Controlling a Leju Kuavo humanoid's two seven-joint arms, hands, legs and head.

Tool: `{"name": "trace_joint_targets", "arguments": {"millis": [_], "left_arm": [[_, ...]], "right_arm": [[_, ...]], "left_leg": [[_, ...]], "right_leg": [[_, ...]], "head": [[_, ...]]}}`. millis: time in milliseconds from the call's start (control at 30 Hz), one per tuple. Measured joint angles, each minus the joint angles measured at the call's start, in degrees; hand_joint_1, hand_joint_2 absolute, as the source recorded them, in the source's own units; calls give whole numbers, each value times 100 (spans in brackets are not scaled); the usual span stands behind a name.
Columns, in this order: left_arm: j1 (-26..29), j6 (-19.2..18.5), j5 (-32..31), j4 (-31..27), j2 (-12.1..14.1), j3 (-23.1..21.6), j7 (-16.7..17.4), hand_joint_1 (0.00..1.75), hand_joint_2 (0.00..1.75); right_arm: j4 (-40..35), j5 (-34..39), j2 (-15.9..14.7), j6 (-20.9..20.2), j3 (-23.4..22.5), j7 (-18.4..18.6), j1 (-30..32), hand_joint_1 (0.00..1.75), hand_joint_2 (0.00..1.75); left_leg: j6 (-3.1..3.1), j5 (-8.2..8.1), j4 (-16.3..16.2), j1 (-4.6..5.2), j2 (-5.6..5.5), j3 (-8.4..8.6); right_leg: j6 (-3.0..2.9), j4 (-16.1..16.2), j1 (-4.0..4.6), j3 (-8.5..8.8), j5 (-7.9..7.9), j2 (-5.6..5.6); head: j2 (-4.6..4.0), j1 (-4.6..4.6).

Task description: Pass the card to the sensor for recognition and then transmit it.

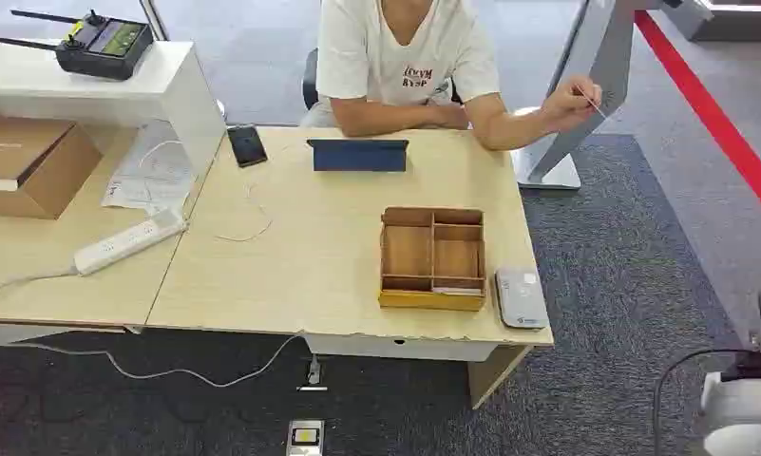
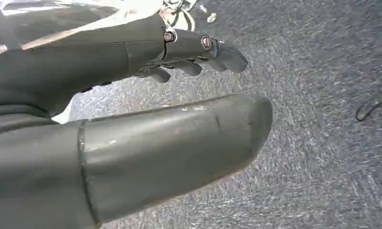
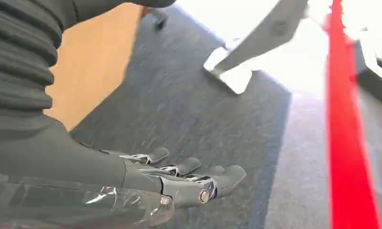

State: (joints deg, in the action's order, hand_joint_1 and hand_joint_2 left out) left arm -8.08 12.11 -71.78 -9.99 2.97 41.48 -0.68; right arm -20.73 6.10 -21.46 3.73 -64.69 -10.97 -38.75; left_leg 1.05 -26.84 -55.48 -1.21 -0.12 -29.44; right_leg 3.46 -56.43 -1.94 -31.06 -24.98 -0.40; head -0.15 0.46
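A person sits behind the desk with one hand (image 1: pixel 574 99) raised to the right, pinching a thin pale card (image 1: pixel 595 104) seen edge-on. The flat grey-white sensor (image 1: pixel 521 297) lies at the desk's front right corner, beside a wooden organiser (image 1: pixel 431 258). My left hand (image 2: pixel 146 143) hangs over the carpet, its fingers (image 2: pixel 203 47) apart and nothing in it. My right hand (image 3: pixel 146 181) is also low over the carpet beside the desk, fingers stretched out, holding nothing. Both hands are well below the desk top and far from the card.
On the desk are a blue tablet case (image 1: pixel 357 155), a phone (image 1: pixel 247 145), a power strip (image 1: pixel 129 240) and a cardboard box (image 1: pixel 25 161). A remote controller (image 1: pixel 101 43) sits on a white shelf. A grey stand (image 1: pixel 585 85) and a red floor stripe (image 1: pixel 718 123) lie to the right.
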Motion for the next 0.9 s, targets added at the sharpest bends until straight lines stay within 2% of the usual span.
{"name": "trace_joint_targets", "arguments": {"millis": [100,233,267,333,467,533,600,733,900], "left_arm": [[2,-9,-83,-2,7,0,-68,0,0],[-21,-61,-140,-2,9,-2,-120,0,0],[-20,-68,-149,-2,11,-2,-129,0,0],[-18,-72,-186,-2,11,-2,-138,0,0],[-16,-120,-265,-2,46,-2,-210,0,0],[-23,-140,-295,-2,66,-7,-254,0,0],[-11,-170,-295,-2,79,-9,-277,0,0],[-6,-166,-313,-2,87,-11,-345,0,0],[-4,-171,-398,-2,129,-37,-396,0,0]], "right_arm": [[-710,1043,39,535,1059,66,214,0,175],[-1644,1001,101,1004,2490,-61,476,0,175],[-1823,909,118,1070,2715,-98,522,0,175],[-2227,473,166,1260,3321,-214,607,0,175],[-3018,-1057,225,1702,4636,-393,710,0,175],[-3225,-1754,251,1861,5150,-426,715,0,175],[-3419,-2096,295,1996,5616,-452,722,0,175],[-3577,-2605,363,2165,6241,-524,709,0,175],[-3594,-3306,391,2322,6766,-605,576,0,175]], "left_leg": [[-1,-1,1,2,0,-7],[0,-3,2,2,8,-7],[0,-3,2,2,7,-6],[0,0,2,1,4,-8],[2,1,2,-2,0,-2],[2,2,2,-6,0,0],[3,3,2,-5,-4,-4],[4,3,2,-5,-4,-8],[3,3,2,-5,-6,-9]], "right_leg": [[0,-1,-2,-3,0,1],[0,-2,-2,-2,0,12],[0,-1,-2,-2,0,12],[0,-3,-1,-1,1,9],[0,-7,1,0,1,8],[0,-6,5,2,1,6],[-1,-6,5,0,0,-2],[0,-6,5,0,0,-3],[0,-3,4,-3,0,-2]], "head": [[0,0],[0,0],[0,0],[0,0],[0,0],[0,2],[0,0],[0,0],[0,-2]]}}
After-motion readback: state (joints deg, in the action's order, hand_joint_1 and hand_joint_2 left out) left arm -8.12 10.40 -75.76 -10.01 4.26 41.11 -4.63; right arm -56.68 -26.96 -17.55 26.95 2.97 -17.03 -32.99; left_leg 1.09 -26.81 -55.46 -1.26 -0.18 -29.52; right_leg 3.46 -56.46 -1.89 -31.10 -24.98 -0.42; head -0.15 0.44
